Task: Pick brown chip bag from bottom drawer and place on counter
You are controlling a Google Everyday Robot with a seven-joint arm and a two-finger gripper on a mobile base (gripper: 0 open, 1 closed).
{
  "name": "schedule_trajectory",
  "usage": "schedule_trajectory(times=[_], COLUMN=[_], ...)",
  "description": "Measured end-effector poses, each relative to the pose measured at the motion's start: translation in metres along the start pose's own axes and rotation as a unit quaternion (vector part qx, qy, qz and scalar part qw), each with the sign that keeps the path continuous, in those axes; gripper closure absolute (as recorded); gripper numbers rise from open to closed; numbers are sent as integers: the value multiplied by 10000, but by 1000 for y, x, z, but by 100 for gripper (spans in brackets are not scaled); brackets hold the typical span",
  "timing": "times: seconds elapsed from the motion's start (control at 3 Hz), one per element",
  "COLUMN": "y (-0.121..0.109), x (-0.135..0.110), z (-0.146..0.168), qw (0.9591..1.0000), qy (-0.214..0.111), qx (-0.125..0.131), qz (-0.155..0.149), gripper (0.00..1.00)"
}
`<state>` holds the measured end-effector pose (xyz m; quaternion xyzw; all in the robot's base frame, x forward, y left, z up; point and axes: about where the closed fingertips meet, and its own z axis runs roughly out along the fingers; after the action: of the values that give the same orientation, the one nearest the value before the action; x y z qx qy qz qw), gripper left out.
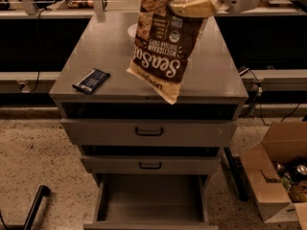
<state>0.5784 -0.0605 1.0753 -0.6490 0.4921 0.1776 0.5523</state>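
Note:
The brown chip bag (163, 44), with white "Sea Salt" lettering, hangs tilted in the air over the counter (100, 47), its lower corner near the counter's front edge. My gripper (192, 1) is at the top of the view, shut on the bag's top edge, with the white arm reaching in from the upper right. The bottom drawer (151, 200) is pulled open below and its grey inside is bare.
A small dark blue wrapper (91, 80) lies on the counter's front left. A white bowl (132, 30) shows partly behind the bag. Two upper drawers with black handles (148, 131) are closed. An open cardboard box (280, 176) stands on the floor at right.

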Motion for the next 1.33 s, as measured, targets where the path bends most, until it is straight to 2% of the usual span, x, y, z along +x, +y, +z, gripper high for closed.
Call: schedule_trajectory(times=[0.33,0.67,1.0,1.33], y=[-16,-18,-24,-43], x=[15,38,66,84], z=[-2,-5,-4,-8], qw=[9953,9808,9617,9420], qy=[463,806,930,778], qx=[666,1339,1964,2620], qz=[528,1168,1672,1947], gripper=[100,100,100,100])
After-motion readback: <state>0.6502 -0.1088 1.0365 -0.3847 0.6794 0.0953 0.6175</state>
